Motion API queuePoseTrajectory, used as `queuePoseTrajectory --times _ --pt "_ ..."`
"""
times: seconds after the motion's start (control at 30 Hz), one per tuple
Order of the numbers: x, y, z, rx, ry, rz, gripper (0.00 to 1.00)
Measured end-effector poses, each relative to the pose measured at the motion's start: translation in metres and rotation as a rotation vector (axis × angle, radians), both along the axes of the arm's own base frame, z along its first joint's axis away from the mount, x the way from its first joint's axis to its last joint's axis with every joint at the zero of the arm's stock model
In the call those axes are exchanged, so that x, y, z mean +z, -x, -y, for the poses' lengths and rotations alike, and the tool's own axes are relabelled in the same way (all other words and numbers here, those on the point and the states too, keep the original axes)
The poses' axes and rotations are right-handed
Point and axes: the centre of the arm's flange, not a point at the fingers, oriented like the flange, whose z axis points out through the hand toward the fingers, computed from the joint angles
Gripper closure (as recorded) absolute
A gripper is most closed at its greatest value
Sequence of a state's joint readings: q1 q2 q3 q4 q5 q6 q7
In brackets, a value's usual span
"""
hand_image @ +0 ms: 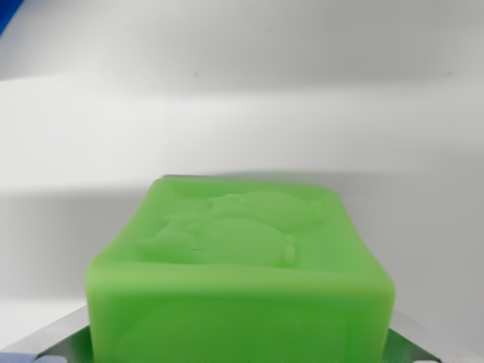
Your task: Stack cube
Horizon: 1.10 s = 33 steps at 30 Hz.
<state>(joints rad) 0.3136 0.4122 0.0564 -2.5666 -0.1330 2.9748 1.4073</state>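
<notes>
A bright green cube (242, 265) with a raised animal figure on its top face fills the lower middle of the wrist view. It sits between my gripper's metal fingers, whose tips (57, 339) show at the bottom left and bottom right corners, pressed against its sides. My gripper (242, 352) looks shut on this cube. No second cube is in view; whatever lies under the green cube is hidden.
A plain white surface (242, 128) stretches behind the cube, with a soft shadow band across it. A sliver of something blue (6, 11) shows in the top left corner.
</notes>
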Motion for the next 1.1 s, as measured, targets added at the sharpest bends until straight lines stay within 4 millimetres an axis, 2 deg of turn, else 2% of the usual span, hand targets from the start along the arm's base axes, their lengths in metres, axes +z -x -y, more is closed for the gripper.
queuePoseTrajectory --times 0.63,1.1 --pt "0.028 -0.001 0.0 0.0 0.001 0.003 1.0" --pt "0.063 -0.001 0.0 -0.001 0.0 0.005 1.0"
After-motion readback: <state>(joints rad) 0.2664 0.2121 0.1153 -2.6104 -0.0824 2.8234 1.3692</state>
